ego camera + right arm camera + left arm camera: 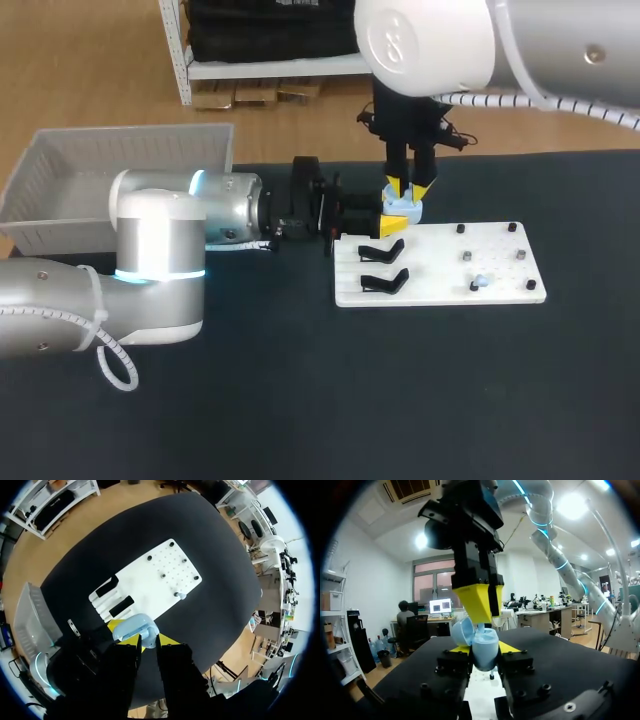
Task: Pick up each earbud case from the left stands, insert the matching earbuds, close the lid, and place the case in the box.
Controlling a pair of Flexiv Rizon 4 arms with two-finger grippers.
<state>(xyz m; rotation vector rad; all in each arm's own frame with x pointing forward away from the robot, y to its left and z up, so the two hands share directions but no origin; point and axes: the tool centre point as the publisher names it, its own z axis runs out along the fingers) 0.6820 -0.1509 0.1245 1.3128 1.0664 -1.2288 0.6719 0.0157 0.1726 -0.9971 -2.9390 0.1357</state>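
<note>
A light blue earbud case [403,210] [484,647] is held over the back left corner of the white board [440,262], its lid [462,631] open. My left gripper [392,222] [482,650] is shut on the case from both sides. From above, my right gripper [409,190] [481,621] [148,639] points straight down into the open case [134,628]. Its fingers stand close together on a small pale earbud that is mostly hidden. Another earbud [481,281] [181,595] sits on the board's right part.
Two black stands [383,252] [385,282], both bare, sit on the board's left side, with small pegs to the right. A grey basket [100,180] [30,620] stands at the table's far left behind my left arm.
</note>
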